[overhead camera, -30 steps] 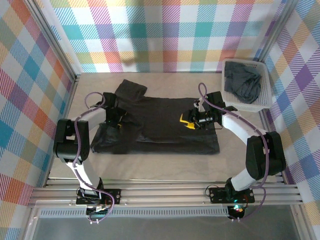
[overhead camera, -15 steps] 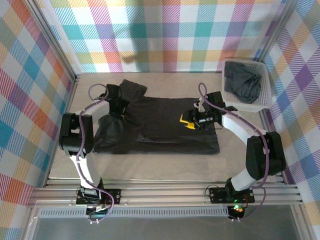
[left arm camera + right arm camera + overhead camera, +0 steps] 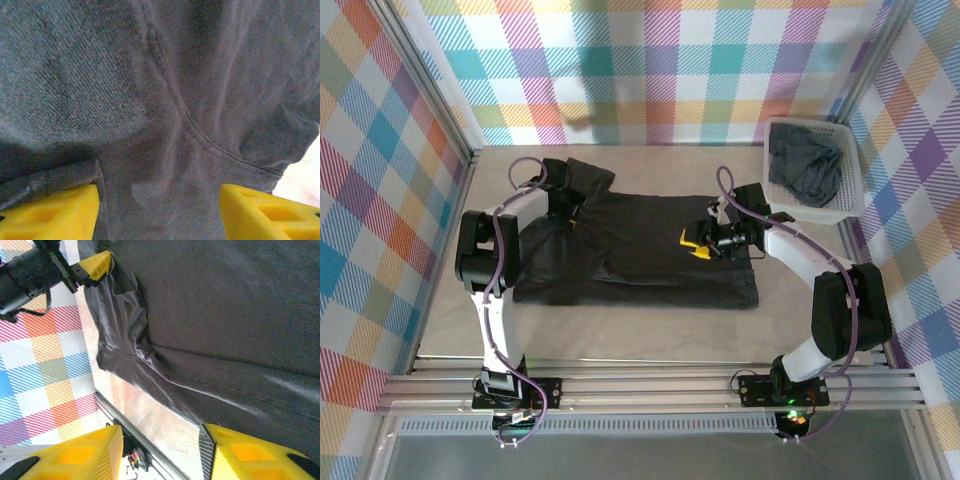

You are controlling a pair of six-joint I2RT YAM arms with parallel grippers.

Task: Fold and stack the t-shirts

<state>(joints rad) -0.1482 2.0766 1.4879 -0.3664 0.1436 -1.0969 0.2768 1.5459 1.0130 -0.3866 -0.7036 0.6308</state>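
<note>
A dark charcoal t-shirt (image 3: 640, 265) lies spread flat across the middle of the table, one sleeve (image 3: 582, 180) pointing toward the back left. My left gripper (image 3: 572, 218) sits low over the shirt beside that sleeve. In the left wrist view its jaws (image 3: 159, 214) stand open, with the sleeve seam and wrinkled cloth (image 3: 150, 100) lying between the yellow fingers. My right gripper (image 3: 692, 244) hovers open over the shirt's right half. Between its fingers (image 3: 160, 455) bare table and the metal rail show, beyond the shirt's hem (image 3: 225, 315). More dark t-shirts (image 3: 805, 165) lie crumpled in the basket.
A white lattice basket (image 3: 855, 190) stands at the back right corner. Plaid walls close in the back and both sides. Bare table (image 3: 620, 330) runs between the shirt and the metal rail at the near edge.
My left arm has swung from the shirt's left side toward the back, up to the sleeve, and the cloth's left edge shifted slightly. The right arm has not moved.
</note>
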